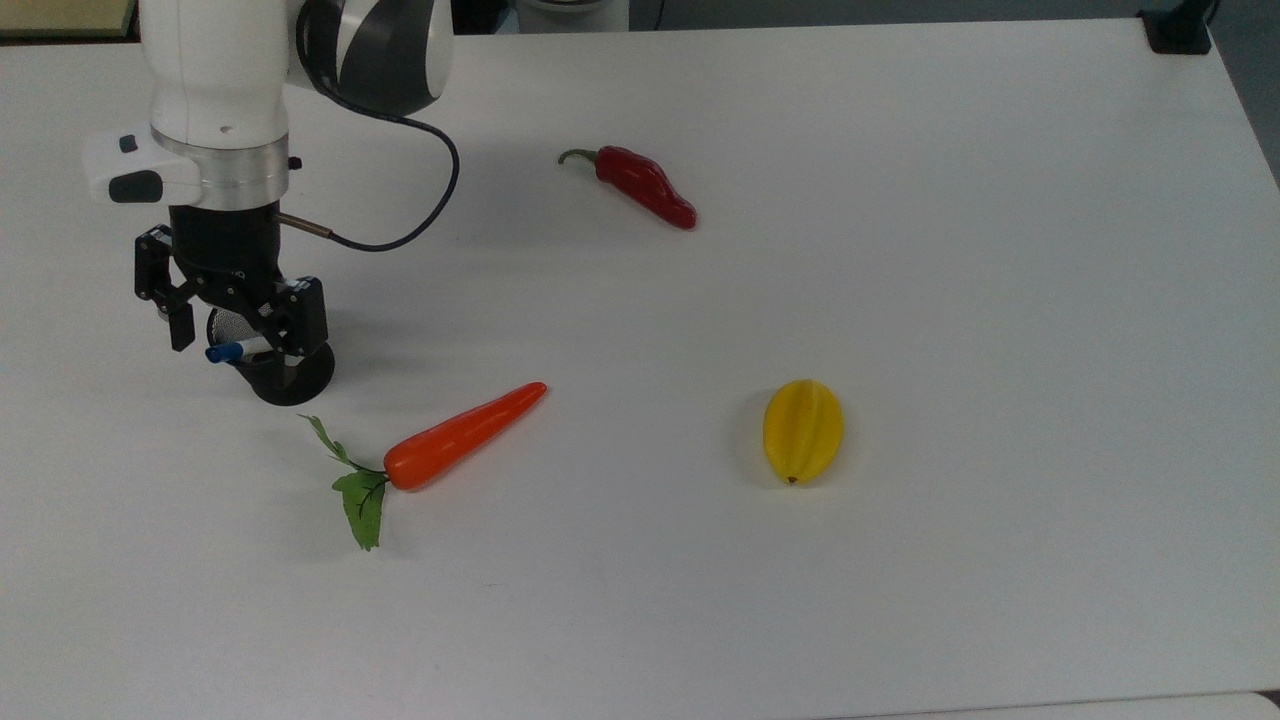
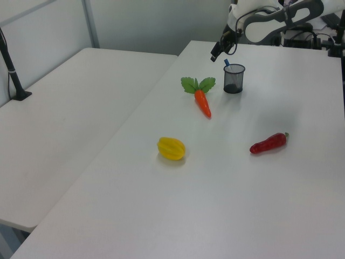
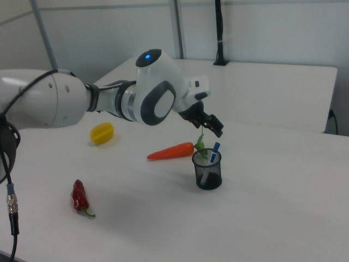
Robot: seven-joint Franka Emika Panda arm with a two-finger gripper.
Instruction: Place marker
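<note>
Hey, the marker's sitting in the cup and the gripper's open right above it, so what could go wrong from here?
1. The open gripper hangs just above the cup; pulling away sideways might clip the rim and tip the cup.
2. The marker leans with its blue cap above the rim, so a finger could catch it and flick it out.
3. If the cup topples, it may roll into the carrot close by.

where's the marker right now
The marker stands tilted inside the black mesh cup, blue cap poking above the rim, just below the open gripper, beside the carrot at the top view's left.
</note>
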